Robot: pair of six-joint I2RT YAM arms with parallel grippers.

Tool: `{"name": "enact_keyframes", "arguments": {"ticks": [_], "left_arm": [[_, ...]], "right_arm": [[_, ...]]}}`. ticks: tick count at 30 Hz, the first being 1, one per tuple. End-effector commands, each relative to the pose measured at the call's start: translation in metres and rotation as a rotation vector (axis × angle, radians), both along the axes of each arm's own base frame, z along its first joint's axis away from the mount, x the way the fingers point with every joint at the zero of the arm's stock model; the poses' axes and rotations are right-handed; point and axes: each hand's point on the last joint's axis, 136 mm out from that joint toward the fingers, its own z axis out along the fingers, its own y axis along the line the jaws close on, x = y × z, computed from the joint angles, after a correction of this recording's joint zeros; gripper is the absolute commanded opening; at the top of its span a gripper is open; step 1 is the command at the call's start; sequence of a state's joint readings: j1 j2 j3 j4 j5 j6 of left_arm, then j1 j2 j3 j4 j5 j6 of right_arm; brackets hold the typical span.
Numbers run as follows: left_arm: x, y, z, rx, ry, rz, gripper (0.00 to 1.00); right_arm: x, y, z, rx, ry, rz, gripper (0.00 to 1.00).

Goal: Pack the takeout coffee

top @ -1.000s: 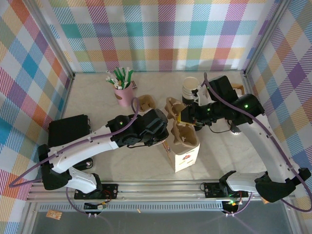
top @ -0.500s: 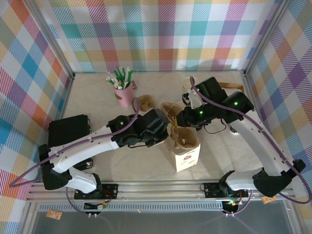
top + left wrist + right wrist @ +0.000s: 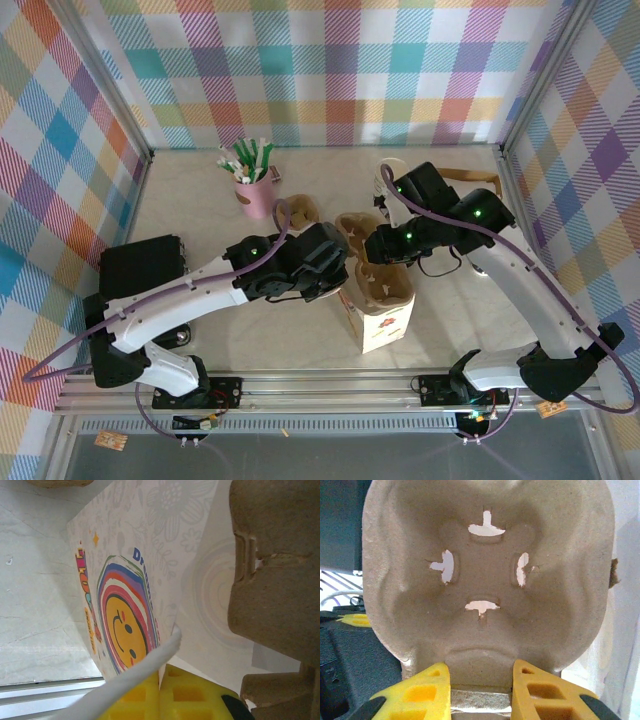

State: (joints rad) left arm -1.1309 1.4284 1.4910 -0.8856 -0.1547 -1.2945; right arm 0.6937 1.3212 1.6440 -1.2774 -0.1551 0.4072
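From above, a white paper bag [image 3: 385, 325] stands open on the pale surface [image 3: 200, 215], toward its near edge, with a brown pulp cup carrier [image 3: 383, 285] in its mouth. The left arm [image 3: 200, 285] reaches in from the left and the right arm [image 3: 500, 250] bends over from the far right. Together they cover the space around the bag, so I cannot tell where the lidded takeout coffee stands. A pink cup of pens [image 3: 255, 190] stands far left of the bag, with a brown pulp piece [image 3: 300, 210] just beside it. A black box [image 3: 140, 265] sits at the left edge. The left wrist view adds the bag's rainbow smiley print and the yellow left jaws closed tight on its white rim. The right wrist view adds the right jaws, partly open, clamping the carrier's edge below its cross-shaped slots.
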Motion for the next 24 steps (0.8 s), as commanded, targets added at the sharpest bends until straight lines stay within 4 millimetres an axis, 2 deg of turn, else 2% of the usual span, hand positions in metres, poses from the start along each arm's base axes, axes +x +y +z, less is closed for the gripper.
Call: {"name": "enact_keyframes", "arguments": {"ticks": [1,7,14,24], "left_arm": [[-0.008,-0.005,-0.004,0.005,0.043,-0.016,0.0],[-0.007,-0.004,-0.004,0.009,0.04,-0.004,0.0],[-0.005,0.001,-0.004,0.023,0.035,0.018,0.0],[-0.004,0.005,-0.006,0.052,0.039,0.025,0.0]], "right_arm": [[0.002,-0.002,0.003,-0.039,-0.027,0.006,0.0],[-0.002,-0.003,-0.001,-0.086,-0.039,0.043,0.0],[-0.012,-0.011,0.008,-0.101,-0.057,0.058,0.0],[-0.023,-0.019,-0.003,-0.149,-0.022,0.109,0.0]]}}
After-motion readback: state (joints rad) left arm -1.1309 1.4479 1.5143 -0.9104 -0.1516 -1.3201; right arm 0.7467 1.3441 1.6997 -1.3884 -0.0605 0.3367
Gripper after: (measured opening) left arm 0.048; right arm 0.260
